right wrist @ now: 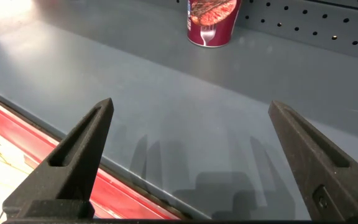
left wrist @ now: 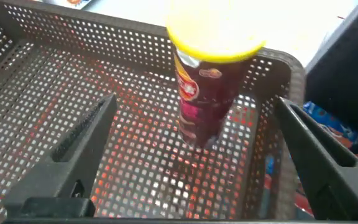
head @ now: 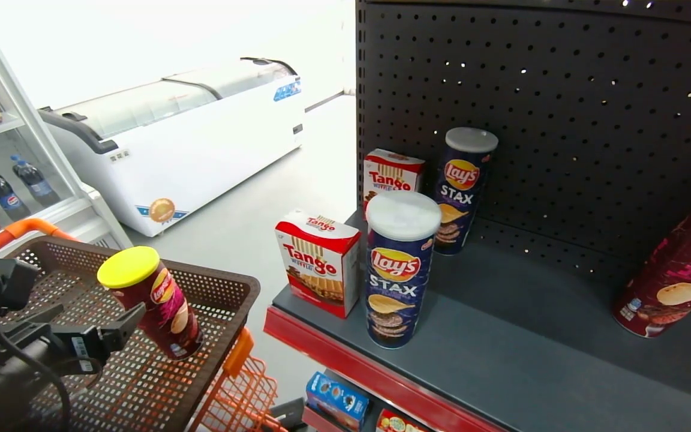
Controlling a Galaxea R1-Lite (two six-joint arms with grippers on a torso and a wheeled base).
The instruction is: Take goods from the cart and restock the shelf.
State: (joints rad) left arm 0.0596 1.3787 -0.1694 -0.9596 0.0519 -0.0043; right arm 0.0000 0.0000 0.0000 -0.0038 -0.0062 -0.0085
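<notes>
The head camera looks forward and down from high up. It takes in the cart's brown basket (head: pixel 225 300) at lower left and the grey shelf (head: pixel 501 348) at right, both at middling range. The left wrist camera sits just behind the left tool (left wrist: pixel 194 104) and looks down between its spread fingers into that basket. It is close to the yellow-lidded chip can (left wrist: pixel 207 68), which the head view also shows. The right wrist camera looks past the right tool (right wrist: pixel 191 107), low over the shelf board toward the pegboard back (right wrist: pixel 316 22). The board and its red front edge (right wrist: pixel 11 118) also appear in the head view.
</notes>
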